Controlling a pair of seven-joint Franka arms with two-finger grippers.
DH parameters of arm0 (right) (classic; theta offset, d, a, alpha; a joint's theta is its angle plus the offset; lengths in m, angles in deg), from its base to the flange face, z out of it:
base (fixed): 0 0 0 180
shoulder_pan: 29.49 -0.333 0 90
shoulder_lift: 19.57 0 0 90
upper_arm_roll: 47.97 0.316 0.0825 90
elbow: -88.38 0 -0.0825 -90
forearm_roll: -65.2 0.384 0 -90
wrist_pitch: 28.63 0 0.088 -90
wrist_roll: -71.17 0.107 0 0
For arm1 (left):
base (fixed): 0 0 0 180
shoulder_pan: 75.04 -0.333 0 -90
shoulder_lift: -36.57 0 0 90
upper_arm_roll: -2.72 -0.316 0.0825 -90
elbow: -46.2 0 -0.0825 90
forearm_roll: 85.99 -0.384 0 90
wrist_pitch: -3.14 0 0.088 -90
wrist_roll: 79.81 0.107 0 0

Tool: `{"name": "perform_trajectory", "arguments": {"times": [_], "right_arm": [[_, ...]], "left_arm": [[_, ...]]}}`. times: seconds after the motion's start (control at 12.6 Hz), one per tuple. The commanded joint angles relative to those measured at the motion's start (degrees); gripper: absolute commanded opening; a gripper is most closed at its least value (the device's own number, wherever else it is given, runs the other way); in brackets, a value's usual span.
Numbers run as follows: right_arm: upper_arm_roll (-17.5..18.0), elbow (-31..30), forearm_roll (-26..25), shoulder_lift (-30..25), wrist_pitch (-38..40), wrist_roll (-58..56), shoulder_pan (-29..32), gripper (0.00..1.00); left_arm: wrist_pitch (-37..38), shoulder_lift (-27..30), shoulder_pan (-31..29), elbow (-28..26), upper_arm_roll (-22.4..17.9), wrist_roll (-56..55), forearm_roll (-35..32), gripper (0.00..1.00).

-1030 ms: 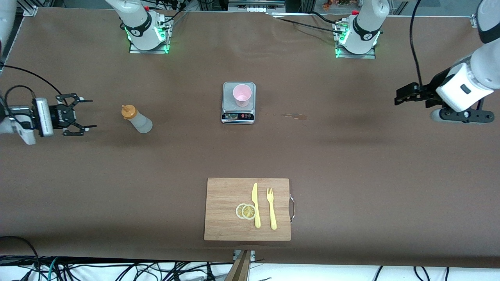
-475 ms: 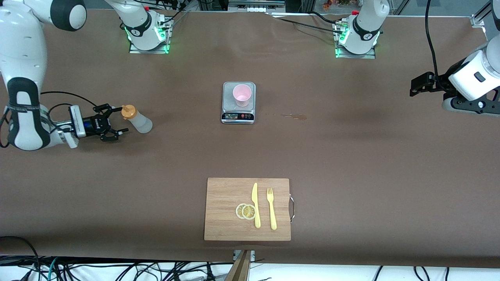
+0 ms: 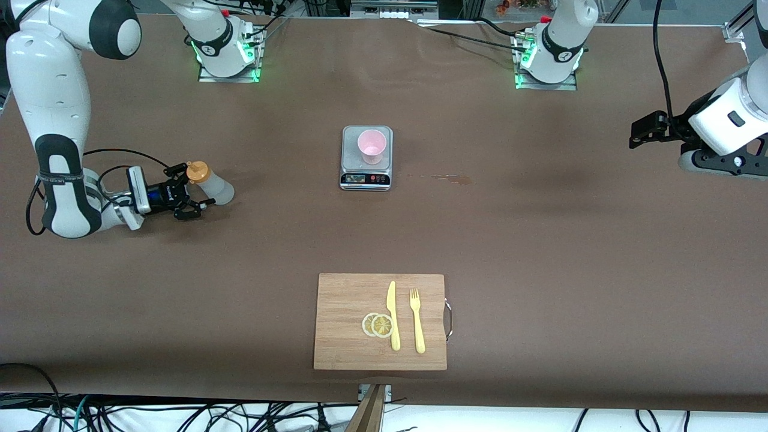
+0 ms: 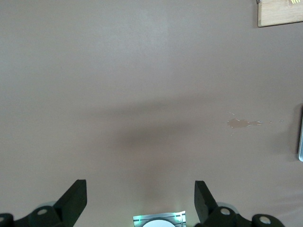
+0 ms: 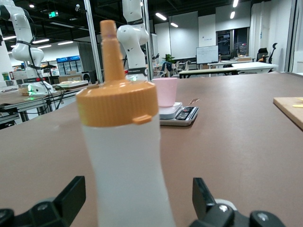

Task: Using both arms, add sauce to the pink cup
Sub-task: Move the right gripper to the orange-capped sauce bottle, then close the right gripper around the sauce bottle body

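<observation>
The sauce (image 3: 215, 187), a whitish squeeze bottle with an orange nozzle cap, stands upright toward the right arm's end of the table. My right gripper (image 3: 195, 188) is low at the table and open. Its fingers stand on either side of the bottle without touching it. In the right wrist view the sauce (image 5: 125, 156) fills the gap of the right gripper (image 5: 137, 203). The pink cup (image 3: 372, 146) stands on a small scale (image 3: 353, 135) at mid-table, and the pink cup (image 5: 165, 92) also shows past the bottle. My left gripper (image 3: 637, 131) waits open, raised over the left arm's end; the left gripper (image 4: 139, 198) holds nothing.
A wooden cutting board (image 3: 342, 318) lies near the front edge with a yellow knife (image 3: 393, 315), a fork (image 3: 416, 321) and lemon slices (image 3: 378, 325). A small brownish stain (image 3: 450, 177) marks the cloth beside the scale, toward the left arm's end.
My right arm swung in toward the sauce, and its open fingers now flank the bottle. The left arm drew back toward its end of the table, then held still.
</observation>
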Motion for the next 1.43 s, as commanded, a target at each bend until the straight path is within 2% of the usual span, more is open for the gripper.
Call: {"name": "perform_trajectory", "arguments": {"times": [0.0, 0.55, 0.63, 0.79, 0.87, 1.03, 1.11, 1.35], "right_arm": [[1.23, 0.12, 2.25, 1.45, 1.02, -1.91, -0.08, 1.0], [2.38, -0.41, 4.36, 2.59, 1.29, -2.35, -0.26, 1.0], [2.47, -0.41, 4.36, 2.59, 1.46, -2.35, -0.26, 0.95], [3.26, -0.24, 4.45, 2.59, 1.64, -1.82, -0.17, 0.46], [3.52, -0.15, 4.54, 2.51, 1.72, -1.56, -0.09, 0.26], [3.7, 0.29, 6.2, 2.33, 2.86, -1.29, -0.17, 0.04], [3.79, 0.47, 6.29, 2.15, 2.95, -0.94, -0.26, 0.0], [3.88, 2.31, 5.16, 0.23, 4.36, 7.46, -0.44, 0.0]], "left_arm": [[1.54, -1.84, -0.25, 3.09, 0.25, 1.4, -1.43, 1.0], [1.54, -2.11, -0.43, 4.06, 0.16, 1.4, -1.08, 1.0], [1.54, -2.11, -0.43, 4.06, 0.07, 1.4, -0.9, 1.0], [1.54, -2.11, -0.43, 4.06, 0.07, 1.4, -0.81, 1.0], [1.54, -2.11, -0.43, 4.06, 0.07, 1.4, -0.81, 1.0], [1.45, -2.11, -0.43, 4.06, 0.07, 1.49, -0.73, 1.0], [1.54, -2.11, -0.43, 4.06, 0.07, 1.4, -0.73, 1.0], [1.54, -2.11, -0.43, 4.06, 0.07, 1.49, -0.64, 1.0]]}}
